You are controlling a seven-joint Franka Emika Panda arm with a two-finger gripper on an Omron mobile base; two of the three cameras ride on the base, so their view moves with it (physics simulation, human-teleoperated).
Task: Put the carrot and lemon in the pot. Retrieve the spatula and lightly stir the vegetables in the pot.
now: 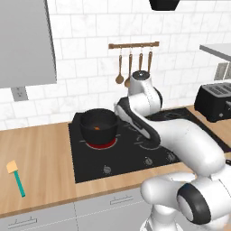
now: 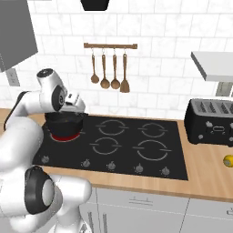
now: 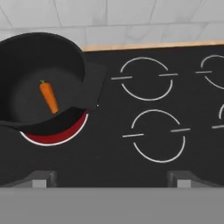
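The black pot (image 1: 85,122) stands on the glowing front-left burner of the stove. The orange carrot (image 3: 49,97) lies on the pot's (image 3: 26,57) floor; it also shows as an orange speck, the carrot (image 1: 97,128). My gripper (image 3: 111,180) hovers above the stove just right of the pot (image 2: 63,122), open and holding nothing, fingertips (image 3: 41,179) far apart. The yellow lemon (image 2: 228,160) rests on the counter at the far right, in front of the toaster. The teal-handled spatula (image 1: 16,177) lies on the wooden counter to the left of the stove, near the front edge.
A black toaster (image 2: 213,121) stands right of the stove (image 2: 136,145). Wooden spoons and a wooden spatula hang from a rail (image 1: 133,45) on the tiled wall. The burner (image 3: 57,135) under the pot glows red. A cabinet (image 1: 25,43) hangs at upper left.
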